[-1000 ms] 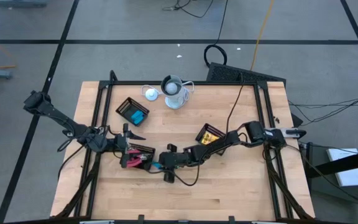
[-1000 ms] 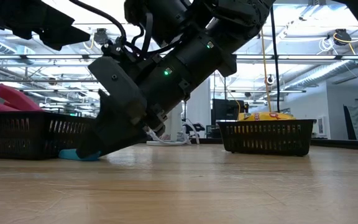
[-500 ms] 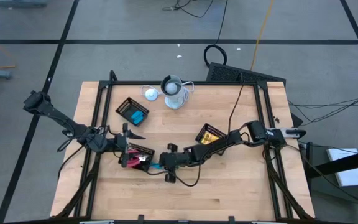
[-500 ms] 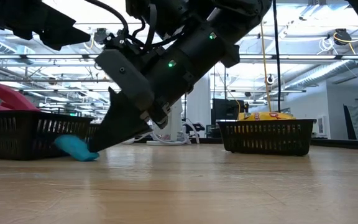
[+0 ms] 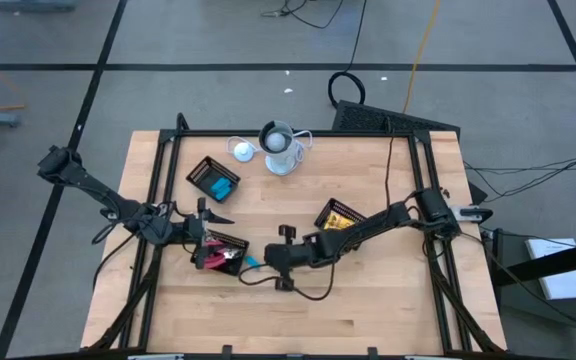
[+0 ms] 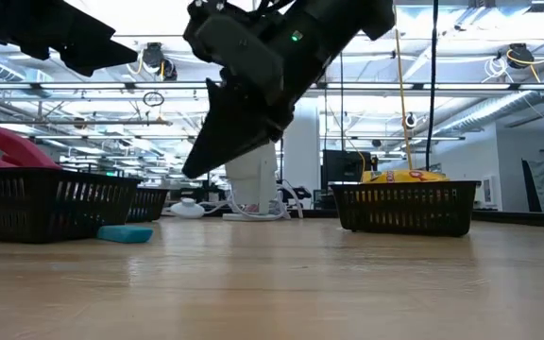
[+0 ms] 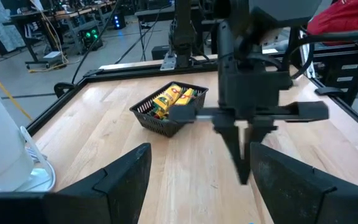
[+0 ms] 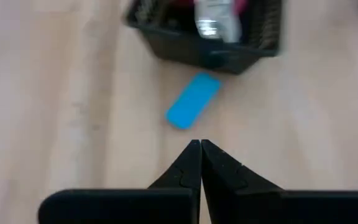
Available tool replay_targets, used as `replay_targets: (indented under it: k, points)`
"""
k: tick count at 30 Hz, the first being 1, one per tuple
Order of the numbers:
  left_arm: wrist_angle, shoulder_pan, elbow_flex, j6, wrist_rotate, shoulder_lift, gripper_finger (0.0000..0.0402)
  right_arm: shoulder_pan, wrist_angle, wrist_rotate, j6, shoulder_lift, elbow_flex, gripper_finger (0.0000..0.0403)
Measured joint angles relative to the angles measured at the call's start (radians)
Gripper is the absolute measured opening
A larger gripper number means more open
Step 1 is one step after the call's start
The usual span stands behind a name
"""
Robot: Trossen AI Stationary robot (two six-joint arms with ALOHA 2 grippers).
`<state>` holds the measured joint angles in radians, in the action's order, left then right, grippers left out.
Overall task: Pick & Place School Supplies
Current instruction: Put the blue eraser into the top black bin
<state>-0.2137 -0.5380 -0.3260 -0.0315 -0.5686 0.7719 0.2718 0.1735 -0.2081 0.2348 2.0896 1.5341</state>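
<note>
A light-blue block point(image 8: 193, 101) lies flat on the table just outside a black mesh basket point(image 8: 210, 37) that holds red-handled tools point(image 6: 22, 146). In the low view the block point(image 6: 126, 233) rests on its broad face. My right gripper point(image 8: 201, 149) hangs shut and empty above the table, a little to the right of the block point(image 5: 251, 264). Its tips point(image 6: 196, 170) are well clear of the wood. My left gripper point(image 7: 197, 186) stands open over the tool basket point(image 5: 223, 252), holding nothing.
A basket of yellow pieces point(image 5: 338, 215) sits right of centre. A basket of blue blocks point(image 5: 214, 180) sits at the far left. A white-grey cup with a cable point(image 5: 280, 148) stands at the far edge. There is bare wood along the near edge.
My right gripper has shut beside the blue block without taking it, then risen and drawn back toward the table's right. The block tipped up on one end against the fingers and has fallen flat on the table.
</note>
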Motion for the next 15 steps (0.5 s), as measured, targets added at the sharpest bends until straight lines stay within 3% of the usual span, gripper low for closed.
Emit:
replay_targets:
  k: [4,8,15]
  points:
    - [-0.003,0.001,0.000,0.000,0.000,0.000,0.0271,0.002,-0.137,0.184,0.011,0.036,0.000,0.0005]
    - [0.002,0.001,0.000,-0.001,0.000,0.000,0.0271,0.001,-0.262,0.319,0.024,0.109,-0.003,0.0036]
    - [0.003,-0.001,0.000,-0.009,0.023,0.000,0.0271,-0.046,-0.321,0.261,0.050,0.133,0.000,0.0148]
